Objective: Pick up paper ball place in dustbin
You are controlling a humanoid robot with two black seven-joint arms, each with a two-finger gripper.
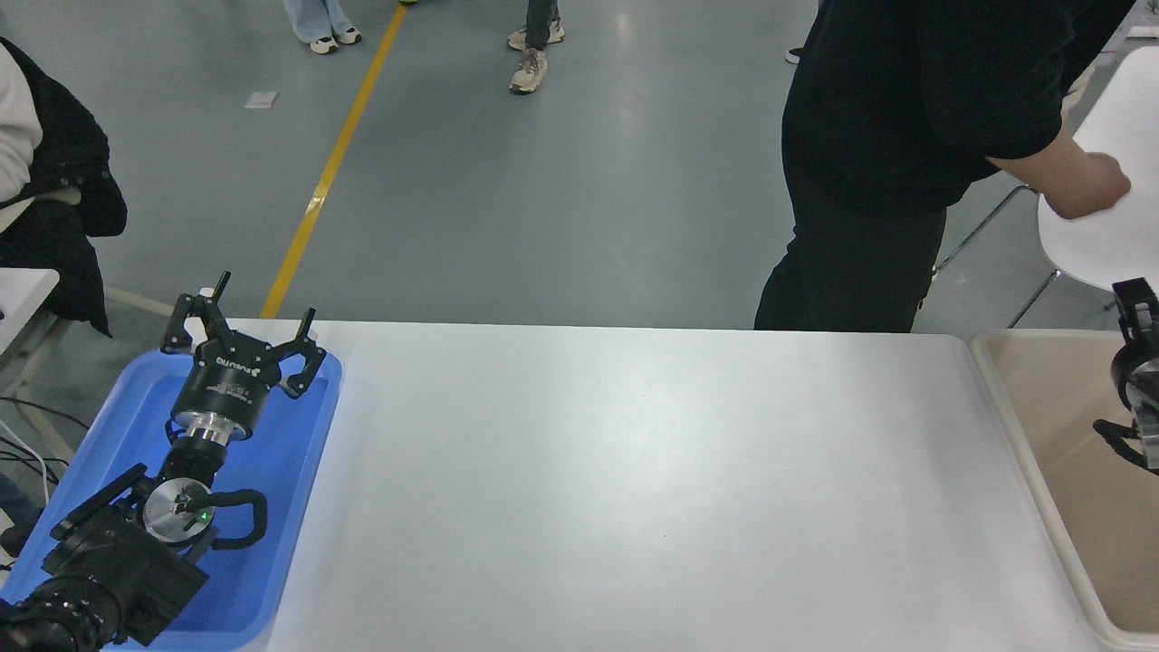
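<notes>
The paper ball is not in view anywhere on the table or in the visible part of the dustbin. The dustbin [1021,457], with a thick off-white rim and beige inner walls, stands at the table's right end, cut off by the picture's edge. My right gripper [1135,303] shows only partly at the right edge, above the dustbin's inside; most of it is cut off. My left gripper [244,312] is parked at the lower left, open and empty, over the blue tray [299,453].
The white table [634,480] spans the middle. A person in black [869,136] stands at the far side, right of centre, with a hand [1091,186] on a white chair [1100,244] behind the dustbin. Another person sits at the far left.
</notes>
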